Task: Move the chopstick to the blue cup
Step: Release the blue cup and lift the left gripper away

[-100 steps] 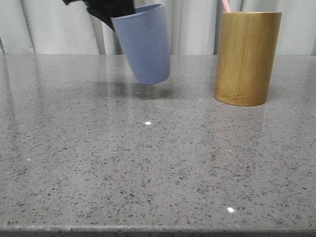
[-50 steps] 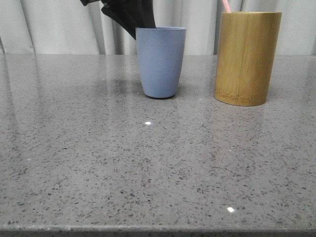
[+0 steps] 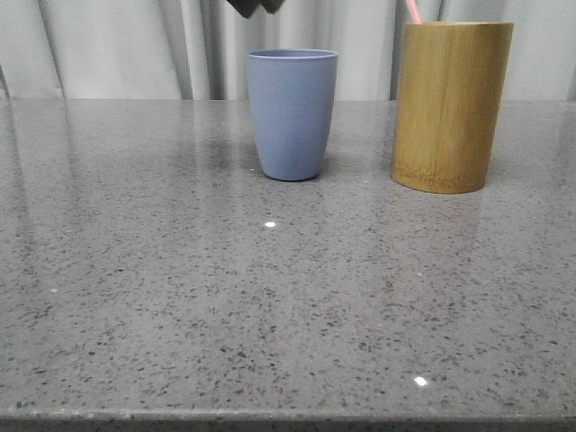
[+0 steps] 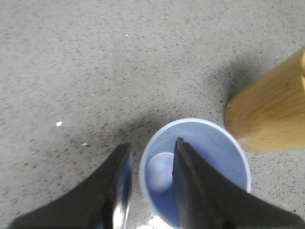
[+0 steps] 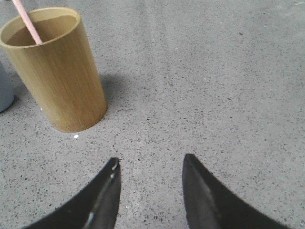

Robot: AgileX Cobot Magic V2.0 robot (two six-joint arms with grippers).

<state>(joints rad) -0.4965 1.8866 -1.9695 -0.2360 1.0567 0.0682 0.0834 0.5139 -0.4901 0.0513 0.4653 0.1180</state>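
The thin, straight, pale pink chopstick (image 5: 27, 21) stands inside the tall yellow-brown bamboo cylinder (image 3: 450, 106), leaning on its rim with only its upper end showing. Beside the cylinder, apart from it, the matte light blue tapered cup (image 3: 292, 112) stands upright and empty on the speckled grey stone counter (image 3: 270, 297).

The left hand (image 4: 151, 164) hangs above the cup, fingers parted astride one side of the rim, one finger over the cup's mouth and one outside, gripping nothing. The right hand (image 5: 150, 164) hovers near the cylinder, open and empty.

The chopstick is probably light, stiff and smooth, so it may pivot or slip. A firm pinch on the exposed upper end, then a straight lift, looks soundest.
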